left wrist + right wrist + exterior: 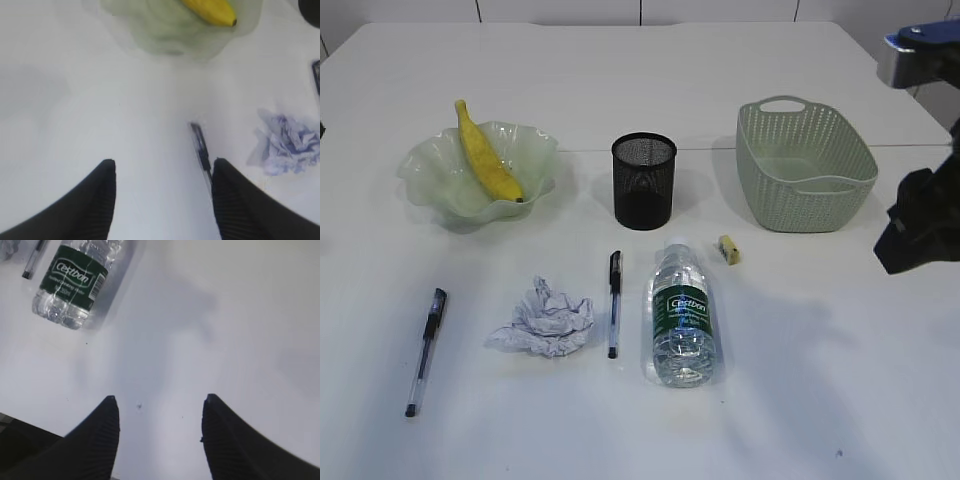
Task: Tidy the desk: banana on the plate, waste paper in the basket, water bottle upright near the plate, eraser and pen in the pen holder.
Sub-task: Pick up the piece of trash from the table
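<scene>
The yellow banana (488,160) lies in the pale green ruffled plate (420,170) at the back left. The black mesh pen holder (643,180) stands in the middle and the sage-green basket (805,165) at the back right, with nothing in it. The water bottle (682,315) lies on its side on the desk (820,380), the small yellow eraser (729,249) just beyond it. The waste paper (548,318) lies between two pens (614,300) (426,350). My left gripper (164,165) is open over bare desk, the left pen (200,147) beside its right finger. My right gripper (161,402) is open and empty, right of the bottle (72,280).
My right arm (920,225) hangs dark at the right edge of the exterior view. The left gripper does not show there. The left wrist view also shows the plate (165,30), the banana tip (212,10) and the paper (287,145).
</scene>
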